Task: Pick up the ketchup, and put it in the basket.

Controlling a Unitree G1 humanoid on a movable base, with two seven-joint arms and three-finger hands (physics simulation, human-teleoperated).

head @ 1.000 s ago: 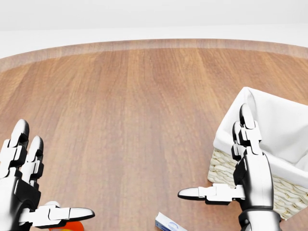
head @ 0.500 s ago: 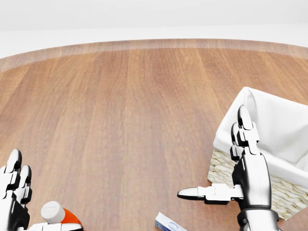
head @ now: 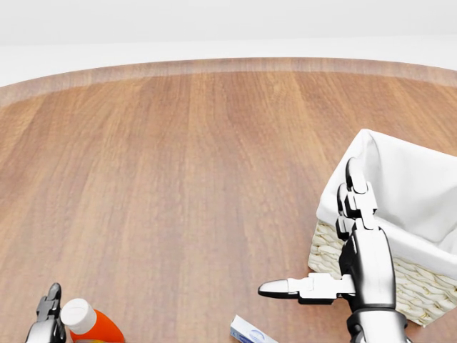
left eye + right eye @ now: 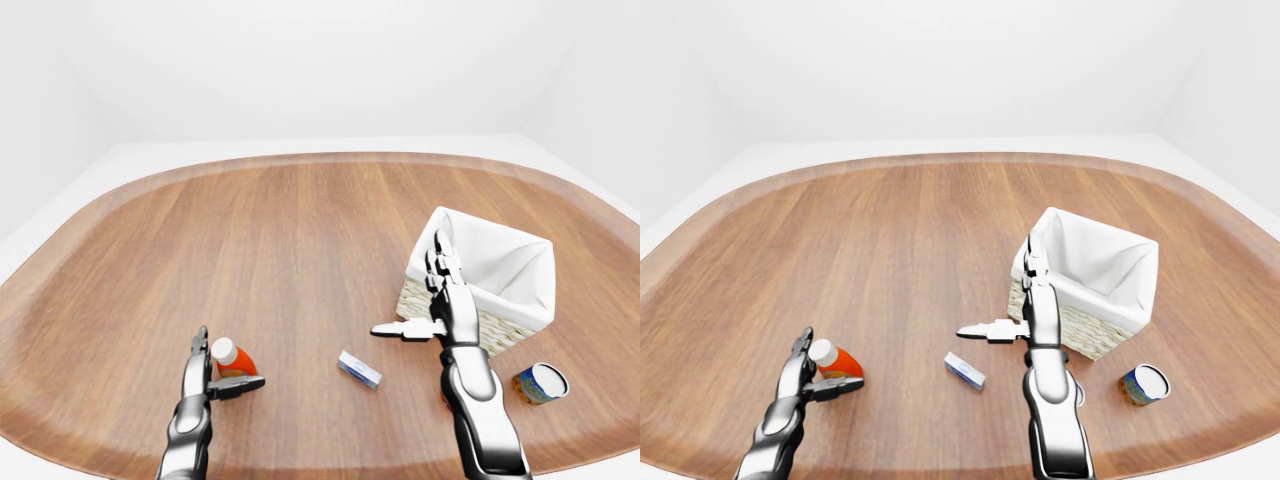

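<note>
The ketchup (image 4: pixel 234 359), a red bottle with a white cap, lies tilted on the wooden table at the lower left of the left-eye view. My left hand (image 4: pixel 218 368) is open right beside it: the fingers stand upright just left of the cap and the thumb reaches out below the bottle. Whether they touch I cannot tell. The wicker basket (image 4: pixel 507 331) with a white cloth liner stands at the right. My right hand (image 4: pixel 418 300) is open, fingers pointing up against the basket's left wall, thumb sticking out to the left.
A small blue-and-white box (image 4: pixel 359 369) lies between the two hands. A tin can (image 4: pixel 540 382) lies on its side to the right, below the basket. The table's rounded edge runs across the upper part of the eye views.
In the head view my left hand has sunk toward the bottom edge, uncovering the ketchup's cap and red body. The right hand drifted slightly left.
</note>
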